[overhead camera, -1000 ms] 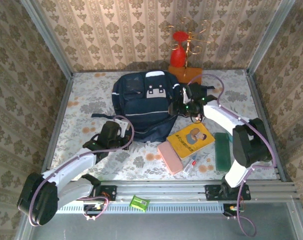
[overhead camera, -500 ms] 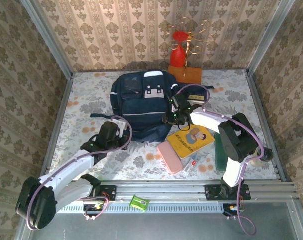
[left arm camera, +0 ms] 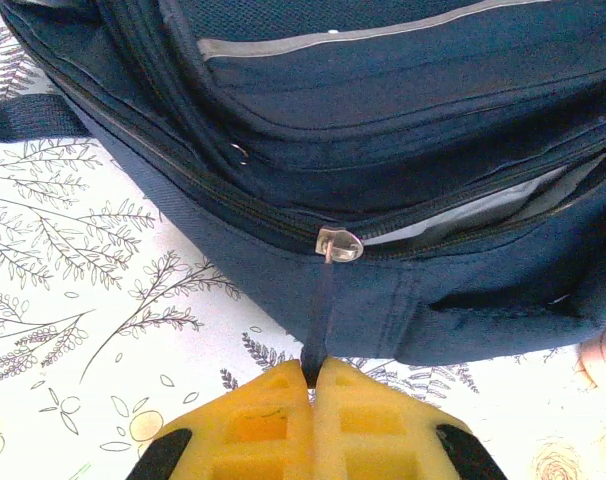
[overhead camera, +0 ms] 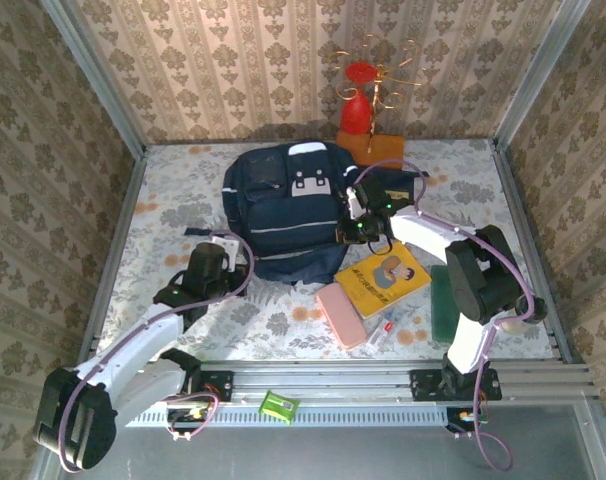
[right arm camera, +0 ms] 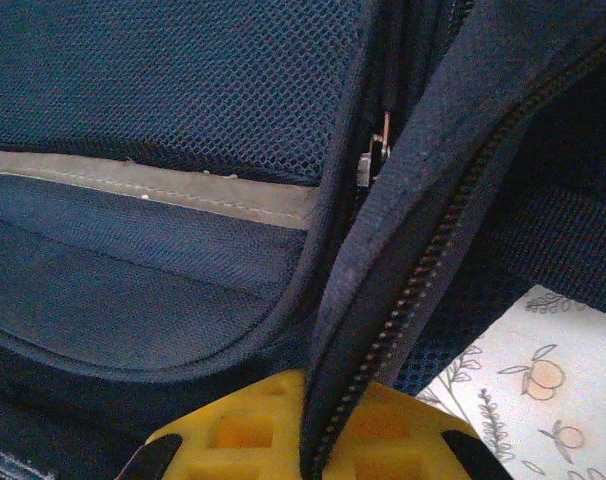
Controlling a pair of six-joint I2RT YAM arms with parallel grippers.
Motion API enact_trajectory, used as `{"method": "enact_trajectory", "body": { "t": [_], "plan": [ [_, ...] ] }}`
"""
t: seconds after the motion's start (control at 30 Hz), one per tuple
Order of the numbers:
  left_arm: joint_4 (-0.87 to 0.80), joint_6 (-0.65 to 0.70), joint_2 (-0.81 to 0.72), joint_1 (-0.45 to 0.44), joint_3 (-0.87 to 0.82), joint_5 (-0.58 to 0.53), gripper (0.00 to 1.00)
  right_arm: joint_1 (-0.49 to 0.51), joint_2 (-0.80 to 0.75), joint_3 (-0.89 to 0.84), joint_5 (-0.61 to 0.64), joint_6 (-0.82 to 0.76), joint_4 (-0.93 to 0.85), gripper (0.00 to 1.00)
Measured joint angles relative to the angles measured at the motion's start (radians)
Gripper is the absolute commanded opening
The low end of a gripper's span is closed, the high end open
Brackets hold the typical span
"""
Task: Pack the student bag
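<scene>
Early going: student bag [overhead camera: 283,205] at twelve o'clock on the surface [overhead camera: 163,220], left pincer [left arm camera: 314,372] clamped on its zip pull [left arm camera: 323,300], right pincer [right arm camera: 311,420] likewise on its zippered edge [right arm camera: 413,270], yellow book [overhead camera: 381,277] and pink case [overhead camera: 340,314] unpacked at five o'clock.

The large dark navy backpack [left arm camera: 463,130] is matt woven cloth, with open mesh on its side panel [right arm camera: 163,80]; its small silver zip puller [left arm camera: 339,244] is glossy metal; the flower-printed white table cover [left arm camera: 73,300] looks smooth
</scene>
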Motion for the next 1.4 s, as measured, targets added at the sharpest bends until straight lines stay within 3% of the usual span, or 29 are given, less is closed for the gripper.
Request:
{"method": "enact_trajectory", "body": {
  "t": [0.63, 0.83, 0.93, 1.0, 1.17, 1.27, 1.4],
  "plan": [
    [0.110, 0.000, 0.222, 0.231, 0.016, -0.010, 0.00, -0.087, 0.032, 0.102, -0.085, -0.168, -0.120, 0.00],
    [0.162, 0.000, 0.230, 0.232, 0.032, 0.040, 0.00, -0.092, 0.045, 0.115, -0.109, -0.175, -0.129, 0.03],
    [0.163, -0.001, 0.181, 0.212, 0.030, 0.074, 0.00, -0.092, 0.046, 0.118, -0.109, -0.175, -0.132, 0.11],
    [0.166, -0.002, 0.141, 0.205, 0.025, 0.101, 0.19, -0.093, 0.046, 0.118, -0.109, -0.173, -0.133, 0.27],
    [0.166, -0.026, 0.091, 0.223, 0.010, 0.159, 0.52, -0.108, 0.046, 0.126, -0.092, -0.138, -0.112, 0.65],
    [0.167, -0.045, 0.092, 0.242, 0.006, 0.196, 0.66, -0.114, 0.022, 0.098, -0.069, -0.076, -0.072, 0.88],
    [0.187, -0.061, 0.112, 0.253, 0.003, 0.225, 0.73, -0.101, -0.095, -0.047, -0.048, 0.048, 0.022, 1.00]
  ]
}}
